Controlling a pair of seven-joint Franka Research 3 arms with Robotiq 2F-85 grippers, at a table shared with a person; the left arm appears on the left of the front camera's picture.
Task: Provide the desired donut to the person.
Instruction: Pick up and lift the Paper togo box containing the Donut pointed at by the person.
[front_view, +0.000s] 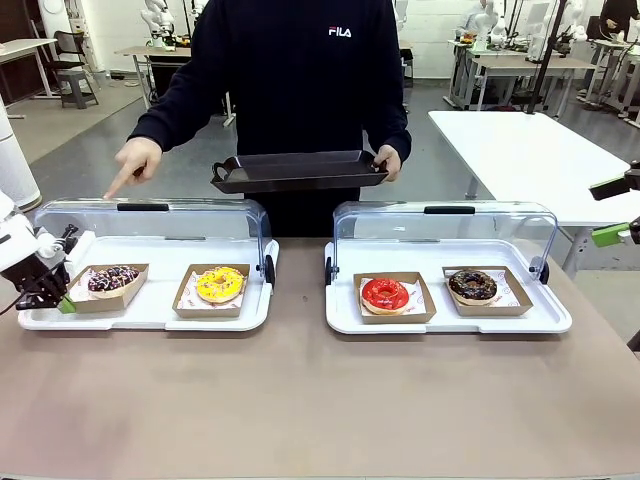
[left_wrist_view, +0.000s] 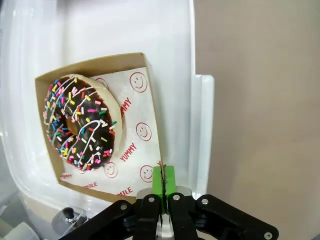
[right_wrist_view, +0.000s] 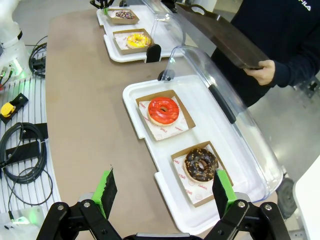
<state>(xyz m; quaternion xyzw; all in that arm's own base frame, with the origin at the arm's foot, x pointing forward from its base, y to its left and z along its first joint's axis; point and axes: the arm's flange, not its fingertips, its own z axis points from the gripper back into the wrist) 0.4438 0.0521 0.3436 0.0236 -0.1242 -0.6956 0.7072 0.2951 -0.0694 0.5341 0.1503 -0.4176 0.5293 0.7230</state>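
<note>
The left jaws are closing together on the end wall of a brown cardboard boat (left_wrist_view: 95, 62), with the green pads (left_wrist_view: 158, 180) pinching its rim beside the smiley-printed paper liner (left_wrist_view: 137, 135). The sprinkled chocolate donut (left_wrist_view: 80, 122) is lying in that boat, resting on the liner and leaning toward the far side from the pads. The boat is sitting at the left end of the left white display tray (front_view: 150, 312), whose clear lid (front_view: 150, 222) is standing raised behind it. A yellow donut (front_view: 220, 284) in its own boat is sitting just beside, on the same tray.

The right jaws are hanging wide apart and gripping nothing, off the right end of the worktop (front_view: 300, 400) and above it. The right display tray (front_view: 450, 318) is lying beyond them, carrying a red donut (front_view: 385, 293) and a nut-topped chocolate donut (front_view: 472, 286).

Across the worktop the person (front_view: 300, 80) is standing. Their pointing hand (front_view: 135, 165) is aiming a finger down over the left lid, roughly above the sprinkled donut. Their other hand (front_view: 388, 160) is holding a black serving tray (front_view: 298, 170) level above the gap between the two display trays.
</note>
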